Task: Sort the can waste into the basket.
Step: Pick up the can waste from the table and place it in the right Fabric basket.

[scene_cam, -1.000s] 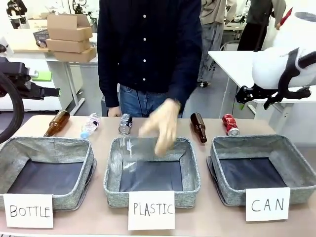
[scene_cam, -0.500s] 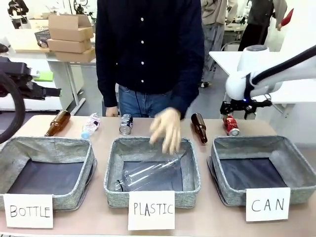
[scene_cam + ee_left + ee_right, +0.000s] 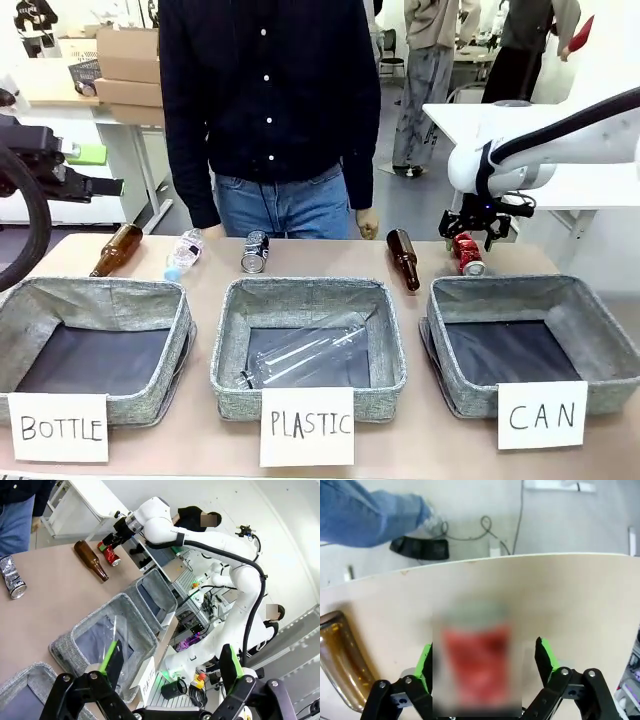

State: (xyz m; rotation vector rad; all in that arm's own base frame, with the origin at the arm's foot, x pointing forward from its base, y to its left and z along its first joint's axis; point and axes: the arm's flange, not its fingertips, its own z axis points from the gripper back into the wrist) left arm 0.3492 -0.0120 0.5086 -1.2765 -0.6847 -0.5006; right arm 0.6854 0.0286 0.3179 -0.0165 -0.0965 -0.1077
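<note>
A shiny red can (image 3: 466, 252) lies on the table behind the CAN basket (image 3: 520, 288). My right gripper (image 3: 468, 234) hangs just above it, open. In the right wrist view the blurred red can (image 3: 477, 665) sits between the spread green fingers (image 3: 425, 664), with nothing clamped. A silver can with dark print (image 3: 254, 250) lies behind the PLASTIC basket (image 3: 312, 290). My left gripper (image 3: 170, 655) is open and empty, high above the table's left side. From there I see the red can (image 3: 111, 555) and the silver can (image 3: 11, 576).
A brown bottle (image 3: 403, 258) lies just left of the red can. Another brown bottle (image 3: 115, 249) and a clear plastic bottle (image 3: 183, 253) lie at the back left. A clear bottle (image 3: 300, 355) rests in the PLASTIC basket. The BOTTLE basket (image 3: 95, 292) is at left. A person (image 3: 270, 100) stands across the table.
The person's hand has pulled back from the PLASTIC basket, leaving a clear bottle in it. My right gripper has swung in and come down over the red can.
</note>
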